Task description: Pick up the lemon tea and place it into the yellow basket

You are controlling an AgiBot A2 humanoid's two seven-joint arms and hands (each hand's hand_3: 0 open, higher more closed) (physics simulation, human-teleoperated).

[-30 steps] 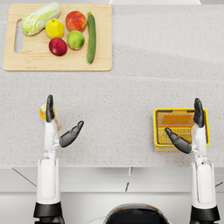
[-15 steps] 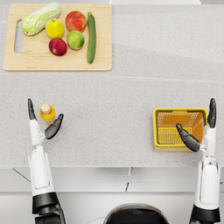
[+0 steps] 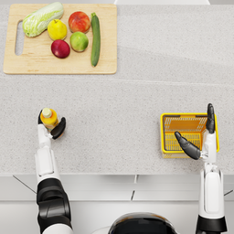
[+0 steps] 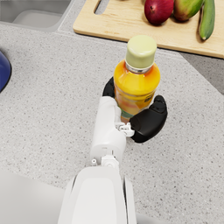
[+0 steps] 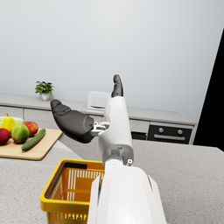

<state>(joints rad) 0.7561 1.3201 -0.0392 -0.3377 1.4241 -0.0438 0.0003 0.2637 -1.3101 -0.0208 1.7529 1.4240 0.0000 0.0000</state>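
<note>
Left hand [image 3: 49, 129] wrapped round the lemon tea [image 3: 48, 118], thumb on one side, fingers behind, bottle upright on the speckled counter [image 3: 128, 105], near its front edge, far left. Yellow basket [image 3: 168, 137] sits well apart, over on the right. Right hand [image 3: 201, 137] up above the basket, fingers spread, holding nothing. Cutting board [image 3: 27, 64] at back-left w/ cabbage [image 3: 42, 18], cucumber [image 3: 95, 39], apples and other fruit.

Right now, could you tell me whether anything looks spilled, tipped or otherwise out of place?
Nothing stands out. The lemon tea stands upright and capped inside the left robot hand, and the yellow basket sits level on the counter.
</note>
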